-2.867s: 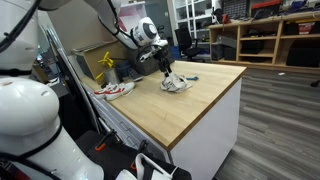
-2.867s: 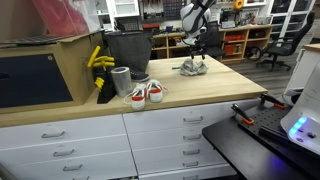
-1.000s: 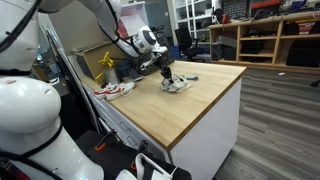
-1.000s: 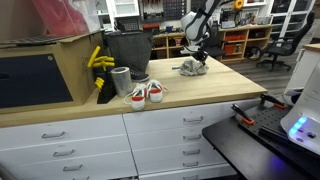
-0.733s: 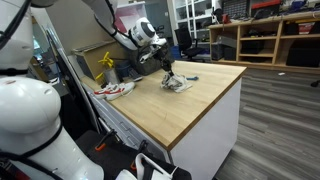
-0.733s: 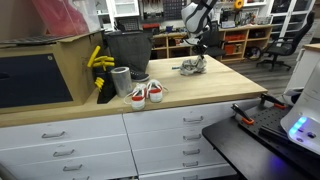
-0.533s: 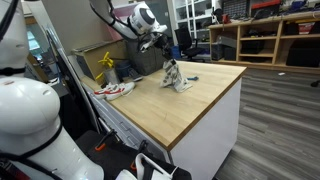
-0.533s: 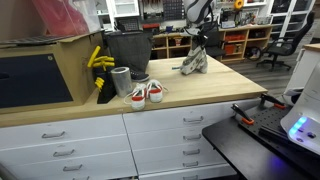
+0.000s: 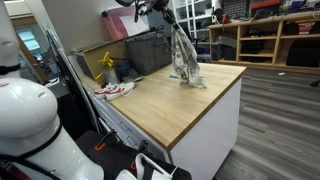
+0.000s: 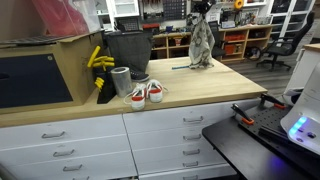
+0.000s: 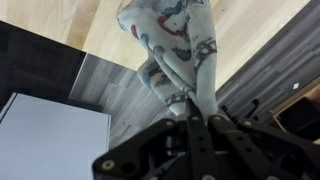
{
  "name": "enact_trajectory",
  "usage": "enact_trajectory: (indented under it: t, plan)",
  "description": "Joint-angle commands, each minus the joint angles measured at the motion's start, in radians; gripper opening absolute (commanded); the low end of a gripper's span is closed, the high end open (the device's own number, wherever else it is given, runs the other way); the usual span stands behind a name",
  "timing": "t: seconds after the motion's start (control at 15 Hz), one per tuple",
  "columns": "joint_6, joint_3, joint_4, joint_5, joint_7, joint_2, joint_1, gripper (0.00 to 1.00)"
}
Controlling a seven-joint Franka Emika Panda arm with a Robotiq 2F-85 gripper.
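Gripper: the gripper (image 9: 165, 8) is high at the top edge of both exterior views. In the wrist view its jaws are pressed together on a pinch of fabric (image 11: 193, 118).
Held thing: a patterned cloth (image 9: 182, 52), pale with red and blue marks, hangs from the jaws as a long narrow drape (image 10: 202, 42).
Change: a second ago the cloth lay bunched on the wooden counter (image 9: 190, 115) with the gripper low over it. The arm has since risen steeply and drawn the bundle out to its full length.
Grip: the jaws finished closing just before the rise, and the fabric has not slipped out on the way up.
Cloth's lower end: it appears still to brush the countertop near the far corner, spread into a small fold. Whether it has just cleared the surface cannot be told.
Meaning for the work: the pick has taken, and the lift looks almost done. Only the tail of the cloth seems left at the surface.
Unmoved nearby: a pair of sneakers (image 10: 147, 93), a black bin (image 10: 127, 48) and a grey cup (image 10: 121, 80) sit well apart from the cloth, as before.
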Motion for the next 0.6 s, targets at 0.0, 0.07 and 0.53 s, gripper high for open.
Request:
enact_trajectory:
  t: [0.0,0.07,0.53]
  plan:
    - [-0.054,0.035,0.028,0.022,-0.062,-0.042,-0.02,0.01]
    - [-0.064,0.043,0.016,0.021,-0.082,-0.062,-0.02,0.01]
    - [-0.211,0.116,-0.107,0.182,-0.385,-0.231,-0.04,0.01]
